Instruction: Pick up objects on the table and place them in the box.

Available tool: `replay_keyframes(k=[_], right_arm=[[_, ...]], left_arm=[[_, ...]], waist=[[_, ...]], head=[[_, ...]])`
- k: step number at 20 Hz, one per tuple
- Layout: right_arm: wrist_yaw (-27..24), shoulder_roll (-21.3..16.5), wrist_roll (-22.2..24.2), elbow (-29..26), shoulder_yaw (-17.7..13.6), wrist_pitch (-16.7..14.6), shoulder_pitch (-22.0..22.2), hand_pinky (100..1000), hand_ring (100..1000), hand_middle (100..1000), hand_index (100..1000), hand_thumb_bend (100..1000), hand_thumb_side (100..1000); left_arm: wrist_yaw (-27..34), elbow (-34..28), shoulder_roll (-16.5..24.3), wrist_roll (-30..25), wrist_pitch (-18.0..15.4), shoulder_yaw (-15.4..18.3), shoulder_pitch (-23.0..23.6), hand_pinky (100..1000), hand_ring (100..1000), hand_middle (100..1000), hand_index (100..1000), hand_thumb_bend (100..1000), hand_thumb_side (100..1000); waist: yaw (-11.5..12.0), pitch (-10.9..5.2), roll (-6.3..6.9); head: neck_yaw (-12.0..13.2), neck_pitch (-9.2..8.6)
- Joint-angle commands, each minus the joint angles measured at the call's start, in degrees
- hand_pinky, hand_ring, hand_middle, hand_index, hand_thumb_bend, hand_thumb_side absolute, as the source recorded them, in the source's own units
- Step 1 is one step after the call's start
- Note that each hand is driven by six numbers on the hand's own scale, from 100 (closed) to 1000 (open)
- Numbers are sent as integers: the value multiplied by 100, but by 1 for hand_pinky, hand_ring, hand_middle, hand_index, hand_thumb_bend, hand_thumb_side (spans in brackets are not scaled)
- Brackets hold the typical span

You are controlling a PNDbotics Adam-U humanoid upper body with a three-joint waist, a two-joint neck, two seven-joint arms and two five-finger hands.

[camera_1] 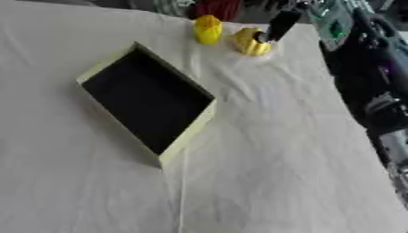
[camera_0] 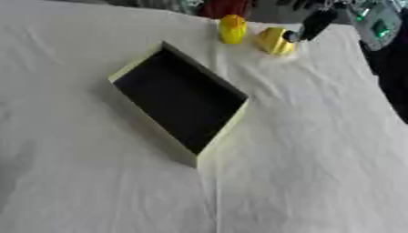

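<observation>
No text or label can be read.

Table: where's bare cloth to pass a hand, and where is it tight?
The table lies bare right of and in front of the box, and left of it. It is crowded at the far edge: two yellow objects sit close together, the right hand at the rightmost one.

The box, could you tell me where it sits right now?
The box lies open at centre-left of the white cloth, nearer than the two yellow objects at the far edge.
</observation>
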Motion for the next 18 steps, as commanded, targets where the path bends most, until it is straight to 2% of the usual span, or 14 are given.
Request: replay_keyframes(k=[1, 13, 18], right_arm=[[115, -165, -81, -106, -39, 84, -92, 904, 889, 904, 908, 325, 100], [642, -143, -260, 65, -72, 218, -13, 901, 896, 902, 918, 362, 100], [638, -157, -326, 106, -116, 236, 16, 900, 894, 901, 919, 369, 100]], left_arm=[[29, -88, 101, 1, 14, 11, -33, 861, 908, 892, 822, 394, 805], [28, -88, 90, 17, 14, 8, -71, 861, 907, 885, 820, 394, 803], [22, -88, 84, 19, 13, 6, -85, 862, 906, 884, 819, 393, 803]], waist=[[10, -106, 29], [32, 7, 9], [72, 73, -3]], head=[[16, 8], [-44, -26], [-55, -46]])
